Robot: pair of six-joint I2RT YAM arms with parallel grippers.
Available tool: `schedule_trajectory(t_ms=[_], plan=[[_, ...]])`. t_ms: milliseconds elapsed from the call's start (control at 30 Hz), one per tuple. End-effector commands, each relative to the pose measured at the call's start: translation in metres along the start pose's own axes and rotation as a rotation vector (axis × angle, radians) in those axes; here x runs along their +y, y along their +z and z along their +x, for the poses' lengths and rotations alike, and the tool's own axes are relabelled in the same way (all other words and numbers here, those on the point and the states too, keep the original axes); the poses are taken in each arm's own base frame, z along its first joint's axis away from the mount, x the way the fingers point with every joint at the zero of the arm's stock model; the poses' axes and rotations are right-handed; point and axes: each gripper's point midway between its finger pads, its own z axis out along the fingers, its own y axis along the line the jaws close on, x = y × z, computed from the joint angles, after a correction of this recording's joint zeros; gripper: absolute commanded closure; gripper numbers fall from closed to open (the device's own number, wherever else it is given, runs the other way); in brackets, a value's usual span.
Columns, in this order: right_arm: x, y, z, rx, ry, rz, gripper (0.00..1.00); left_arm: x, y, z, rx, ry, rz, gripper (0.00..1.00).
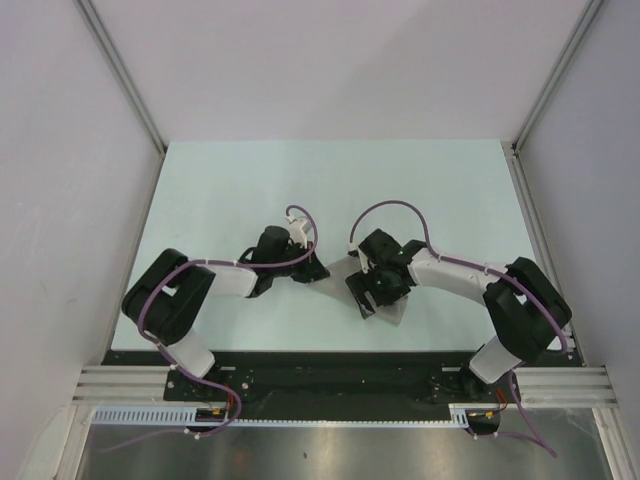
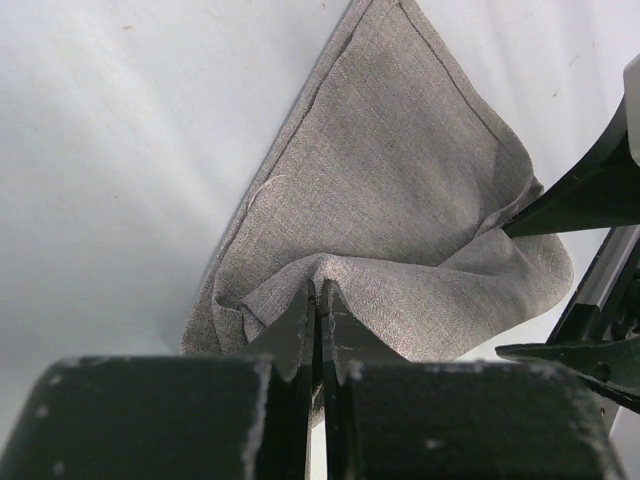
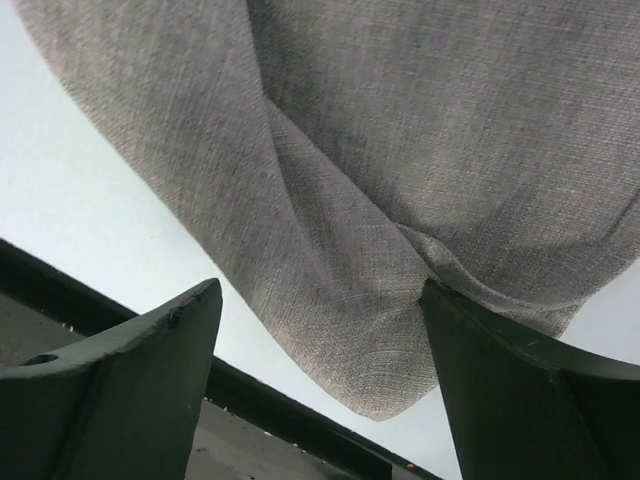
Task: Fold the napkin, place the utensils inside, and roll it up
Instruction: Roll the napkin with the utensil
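The left arm (image 1: 215,280) bends at its elbow on the left and reaches inward toward the middle, and the left gripper (image 2: 318,300) has its jaws pressed together on a pinched fold of the napkin (image 2: 400,180). The right arm (image 1: 460,272) mirrors it from the right. The right gripper (image 3: 322,290) has its fingers (image 3: 520,390) spread wide, one tip against the napkin.

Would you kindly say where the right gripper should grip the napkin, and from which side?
Probably the loose rounded corner of the napkin: it sits between the open jaws of the right gripper, so advance straight and close across the creased fold.
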Motion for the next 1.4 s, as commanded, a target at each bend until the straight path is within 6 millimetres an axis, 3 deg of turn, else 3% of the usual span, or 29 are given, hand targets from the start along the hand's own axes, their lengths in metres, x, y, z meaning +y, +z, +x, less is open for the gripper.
schedule_trajectory(t_ms=[0,100,167,333,433,533,800,1000,1033,1100,1200,1367], plan=[[-0.002,0.003,0.008,0.074,0.040,0.029,0.17,0.014,0.002,-0.002,0.004,-0.012,-0.047,1.00],[0.002,-0.002,0.014,0.113,0.066,0.019,0.26,0.017,0.003,-0.004,0.003,-0.023,-0.052,1.00],[0.006,-0.006,0.017,0.131,0.083,0.008,0.40,0.018,0.004,-0.004,0.004,-0.028,-0.054,1.00],[0.018,-0.008,0.020,0.178,0.114,-0.100,0.57,0.020,0.006,-0.007,0.008,-0.034,-0.052,1.00],[0.022,-0.004,0.023,0.212,0.145,-0.185,0.62,0.022,0.009,-0.009,0.018,-0.042,-0.055,1.00],[0.013,-0.001,0.020,0.213,0.197,-0.228,0.64,0.024,0.012,-0.009,0.030,-0.044,-0.059,1.00],[-0.019,0.008,0.017,0.214,0.310,-0.237,0.59,0.028,0.020,-0.011,0.052,-0.035,-0.061,1.00],[-0.029,-0.003,0.005,0.175,0.304,-0.177,0.45,0.032,0.027,-0.006,0.086,-0.030,-0.062,1.00],[-0.030,-0.008,0.004,0.173,0.306,-0.164,0.37,0.033,0.027,-0.006,0.087,-0.026,-0.062,1.00],[-0.034,-0.026,-0.014,0.112,0.296,-0.123,0.28,0.034,0.028,-0.007,0.089,-0.025,-0.066,1.00],[-0.040,-0.048,-0.037,0.010,0.241,-0.030,0.25,0.034,0.029,-0.007,0.094,-0.023,-0.063,1.00],[-0.022,-0.066,-0.081,-0.178,0.029,0.086,0.24,0.033,0.032,-0.007,0.098,-0.026,-0.057,1.00]])
